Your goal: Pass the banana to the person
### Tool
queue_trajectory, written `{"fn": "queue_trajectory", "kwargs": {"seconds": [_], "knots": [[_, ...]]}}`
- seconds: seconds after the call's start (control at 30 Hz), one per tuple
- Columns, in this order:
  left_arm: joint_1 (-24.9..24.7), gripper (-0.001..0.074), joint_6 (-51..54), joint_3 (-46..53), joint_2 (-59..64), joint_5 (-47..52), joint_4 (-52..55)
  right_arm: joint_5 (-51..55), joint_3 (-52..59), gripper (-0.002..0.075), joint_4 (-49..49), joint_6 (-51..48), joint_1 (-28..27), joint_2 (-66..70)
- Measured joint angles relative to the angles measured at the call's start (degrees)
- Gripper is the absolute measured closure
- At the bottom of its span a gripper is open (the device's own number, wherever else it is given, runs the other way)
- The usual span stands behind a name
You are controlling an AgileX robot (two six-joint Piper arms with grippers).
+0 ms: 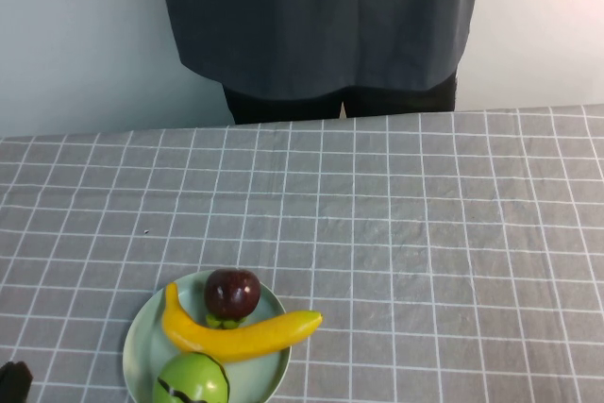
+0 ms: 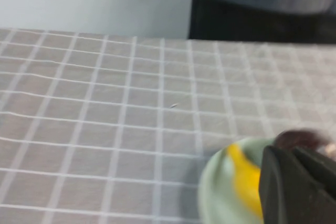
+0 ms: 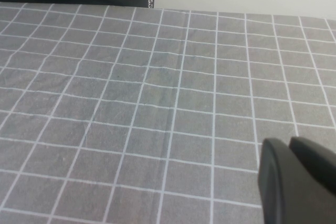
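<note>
**Banana on the plate, grippers apart from it**

The banana (image 1: 236, 334) lies across the pale green plate (image 1: 137, 346) at the near left of the table (image 1: 425, 233), touching a dark red fruit (image 1: 232, 293) behind it and a green fruit (image 1: 192, 379) in front. The person (image 1: 321, 21) stands at the far edge. The left gripper (image 2: 299, 182) hovers just beside the plate, the right gripper (image 3: 296, 179) above bare cloth; both are closed.
</note>
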Motion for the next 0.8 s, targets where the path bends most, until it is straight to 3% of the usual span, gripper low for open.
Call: {"fn": "queue_trajectory", "kwargs": {"seconds": [0.43, 0.67, 0.8], "knots": [[0.0, 0.0739, -1.75, 0.0, 0.0, -8.59, -29.74, 0.0, 0.0, 0.0732, 0.0, 0.0, 0.0, 0.0], [0.0, 0.0739, -2.13, 0.0, 0.0, -10.34, -33.02, 0.0, 0.0, 0.0732, 0.0, 0.0, 0.0, 0.0], [0.0, 0.0739, -2.23, -1.4, 0.0, -4.17, -33.02, 0.0, 0.0, 0.0732, 0.0, 0.0, 0.0, 0.0]]}}
